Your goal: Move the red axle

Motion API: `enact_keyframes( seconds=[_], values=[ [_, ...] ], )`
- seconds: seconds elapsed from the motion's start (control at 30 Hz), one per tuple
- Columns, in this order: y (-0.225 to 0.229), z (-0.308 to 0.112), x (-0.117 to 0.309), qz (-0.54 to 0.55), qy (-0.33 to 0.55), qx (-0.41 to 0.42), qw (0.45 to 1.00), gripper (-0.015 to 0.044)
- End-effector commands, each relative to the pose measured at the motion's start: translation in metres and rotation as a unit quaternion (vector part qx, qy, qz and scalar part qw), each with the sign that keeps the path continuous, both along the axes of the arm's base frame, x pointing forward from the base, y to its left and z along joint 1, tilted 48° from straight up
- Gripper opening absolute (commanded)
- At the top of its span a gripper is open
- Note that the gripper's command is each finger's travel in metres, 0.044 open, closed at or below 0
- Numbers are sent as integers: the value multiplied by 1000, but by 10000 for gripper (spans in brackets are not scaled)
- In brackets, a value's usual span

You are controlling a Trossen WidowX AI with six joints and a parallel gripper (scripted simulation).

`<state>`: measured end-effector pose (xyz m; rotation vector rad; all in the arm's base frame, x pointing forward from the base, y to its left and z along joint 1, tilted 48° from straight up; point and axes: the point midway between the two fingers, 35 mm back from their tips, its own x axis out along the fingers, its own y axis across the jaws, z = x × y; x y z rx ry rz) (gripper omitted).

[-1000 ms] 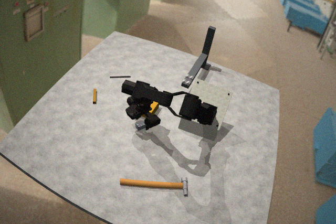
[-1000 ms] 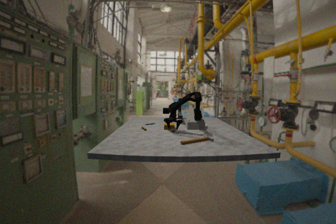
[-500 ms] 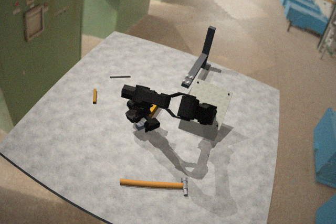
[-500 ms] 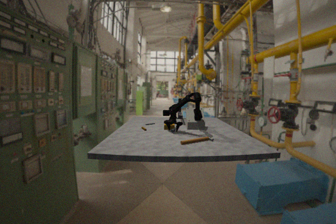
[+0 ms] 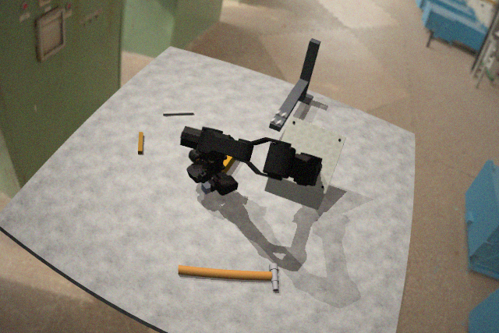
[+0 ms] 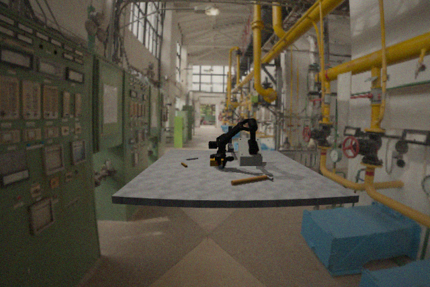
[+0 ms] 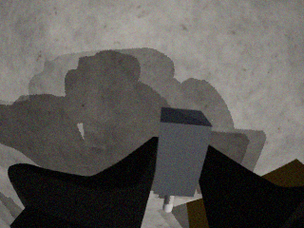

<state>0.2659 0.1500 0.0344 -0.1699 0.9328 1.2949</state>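
Note:
My gripper (image 5: 208,184) (image 6: 221,165) (image 7: 177,144) is low over the table, its two black fingers shut on a blue-grey block (image 7: 182,159) (image 5: 206,188). A short pale pin (image 7: 167,204) sticks out from under the block. The yellow beam (image 5: 228,162) (image 6: 212,162) (image 7: 286,175) stands beside the right finger in the wrist view, mostly hidden by the gripper. The red axle cannot be seen in any view. The dark grey bracket (image 5: 293,98) stands at the back, with the small light V-blocks (image 5: 281,116) on the near end of its arm.
The arm stands on a grey box with a flat pale top. An orange-handled hammer (image 5: 225,273) (image 6: 249,179) lies near the front. A small yellow bar (image 5: 140,143) (image 6: 183,165) and a thin dark rod (image 5: 178,114) (image 6: 192,158) lie at the left.

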Motion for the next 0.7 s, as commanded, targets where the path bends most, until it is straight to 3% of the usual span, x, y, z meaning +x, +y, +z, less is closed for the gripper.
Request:
enact_keyframes(
  seconds=[0.0,0.07,0.67],
  values=[
    [0,0,0,-1,1,0,1000,32],
    [-1,0,0,-1,1,0,1000,0],
    [-63,51,2,-1,1,-2,1000,0]
  ],
)
